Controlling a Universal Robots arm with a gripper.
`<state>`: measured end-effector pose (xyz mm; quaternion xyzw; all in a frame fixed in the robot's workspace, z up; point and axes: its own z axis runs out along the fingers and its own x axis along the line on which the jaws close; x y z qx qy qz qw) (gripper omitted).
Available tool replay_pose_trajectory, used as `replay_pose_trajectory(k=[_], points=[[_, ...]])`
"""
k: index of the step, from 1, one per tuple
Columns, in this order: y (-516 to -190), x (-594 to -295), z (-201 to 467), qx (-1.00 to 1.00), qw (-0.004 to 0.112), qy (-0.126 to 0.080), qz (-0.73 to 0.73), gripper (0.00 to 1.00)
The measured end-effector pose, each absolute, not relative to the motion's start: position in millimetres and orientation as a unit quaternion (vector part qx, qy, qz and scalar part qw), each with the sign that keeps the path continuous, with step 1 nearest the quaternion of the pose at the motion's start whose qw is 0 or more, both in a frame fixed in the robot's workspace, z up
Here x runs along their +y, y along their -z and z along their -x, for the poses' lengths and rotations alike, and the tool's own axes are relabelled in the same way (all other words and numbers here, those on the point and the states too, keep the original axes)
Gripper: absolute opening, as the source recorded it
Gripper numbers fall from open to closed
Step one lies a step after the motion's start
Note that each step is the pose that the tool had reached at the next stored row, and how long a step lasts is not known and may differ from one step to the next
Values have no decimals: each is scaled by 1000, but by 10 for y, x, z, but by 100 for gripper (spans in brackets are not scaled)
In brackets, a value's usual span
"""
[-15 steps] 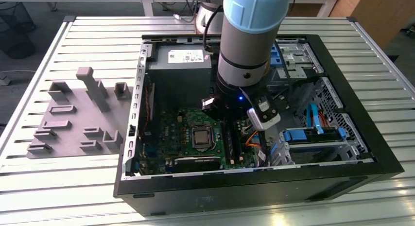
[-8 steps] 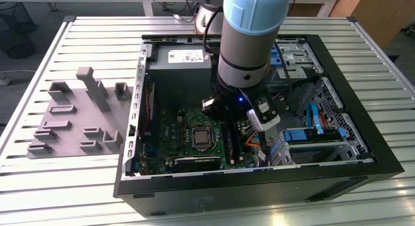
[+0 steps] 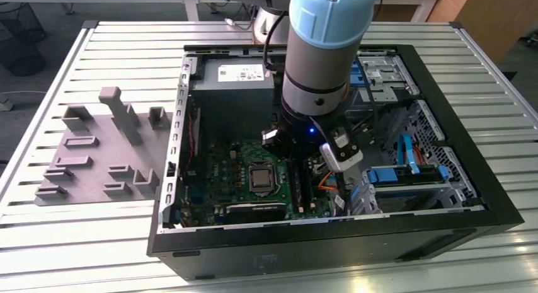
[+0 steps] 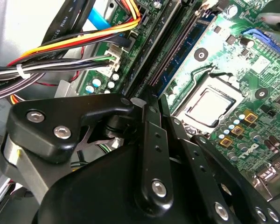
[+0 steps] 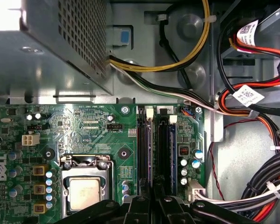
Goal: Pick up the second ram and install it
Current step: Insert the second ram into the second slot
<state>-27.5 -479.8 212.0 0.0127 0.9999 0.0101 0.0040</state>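
From my station I see the slatted metal table point(image 3: 101, 53) carrying the open black computer case point(image 3: 470, 198), and on the exterior view's left of it sits a grey fixture plate point(image 3: 92, 154) with upright blocks. The arm point(image 3: 324, 47) reaches down into the case, past the grey power supply point(image 3: 231, 85), with its wrist low over the green motherboard point(image 3: 223, 173). Blue drive latches point(image 3: 391, 176) sit in the bay on the exterior view's right, and bundled cables point(image 5: 266, 182) — black, red, orange, yellow — run alongside the board's edge. On the board, the processor socket point(image 5: 86, 191) with its silver lid lies just beside the row of long black memory slots point(image 5: 142, 149). The gripper point(image 5: 154, 198) is down at the end of those slots; in the first wrist view its black fingers point(image 5: 139, 205) stand close together, nearly touching, right over the slot row. I can't make out for certain whether anything is pinched between them. In the second wrist view the gripper's linkage point(image 4: 149, 154) converges to a narrow tip right at the slots. The second ram point(image 4: 182, 49) appears there as a dark bluish-green strip standing on edge along a slot, running away from the fingertips; in the first wrist view the same stick point(image 5: 164, 154) lies in the slot row next to the white end clips point(image 5: 172, 119).
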Motion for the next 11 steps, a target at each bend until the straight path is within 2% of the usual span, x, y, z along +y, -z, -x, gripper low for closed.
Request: replay_pose_trajectory(k=[11], points=[[-2142, -4809, 275, 1000, 4, -10, -13, 14]])
